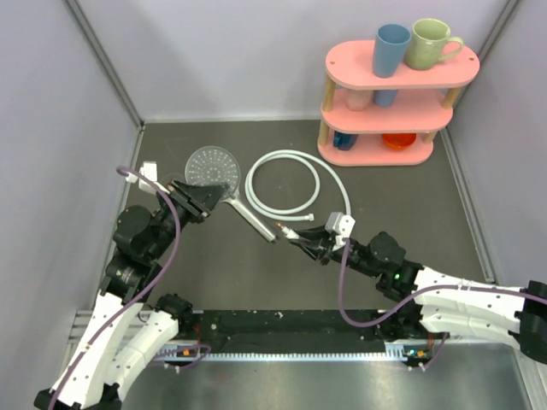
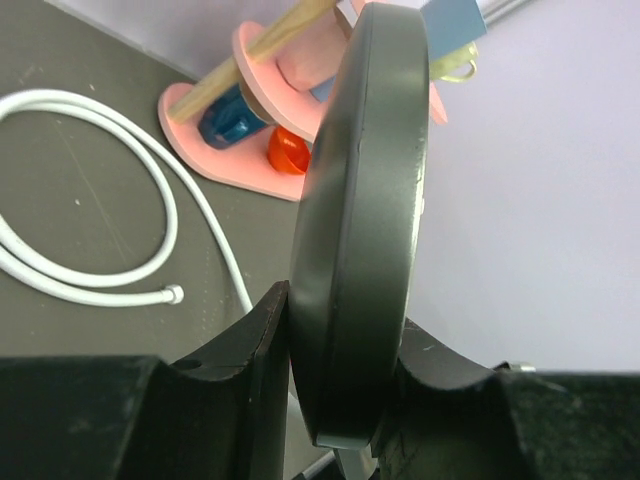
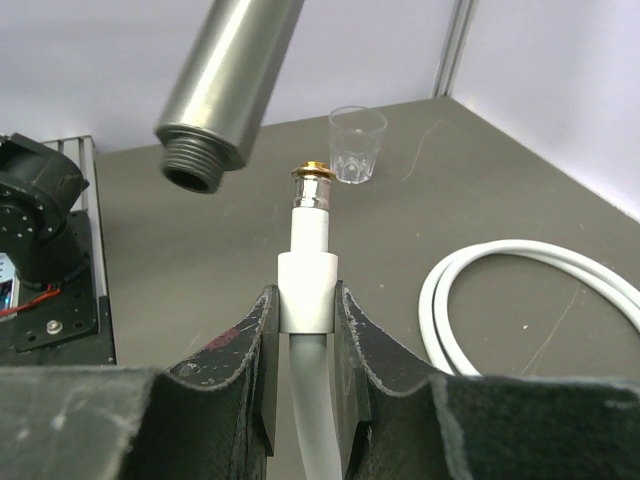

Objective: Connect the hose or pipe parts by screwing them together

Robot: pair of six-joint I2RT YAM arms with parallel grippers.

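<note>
near the middle of the desk [image 1: 385, 205] the two parts are close but apart. the left hand [image 1: 205, 196] is closed tight on the rim of the shower head [image 1: 212, 164], so the handle [image 1: 255, 218] runs toward the right hand [image 1: 303, 242], which is closed narrow on the white sleeve [image 3: 305, 290] of the hose [image 1: 282, 184] just below its metal fitting [image 3: 312, 180]; the rest of the hose lies in loops on the desk behind. from the right wrist, the thread [image 3: 190, 165] at the handle end hangs above and left of the fitting, and the handle is tilted while the fitting stands straight, so the two axes do not agree. i judge the step is alignment before screwing. to do it well, bring the fitting under the thread and tilt one part until both are on one line, then press gently together, and only after this turn; turning at an angle can cross the thread and jam it. the hose is soft, so a grip close to the fitting is good. a clear cup [image 3: 358, 143] stands upright on the desk beyond the fitting and seems empty. the pink shelf [image 1: 397, 77] in the far right corner carries a blue cup [image 1: 391, 49] and a green mug [image 1: 432, 43] on top, more cups on the middle level and an orange bowl [image 1: 398, 139] at the bottom; their contents i cannot tell.
</note>
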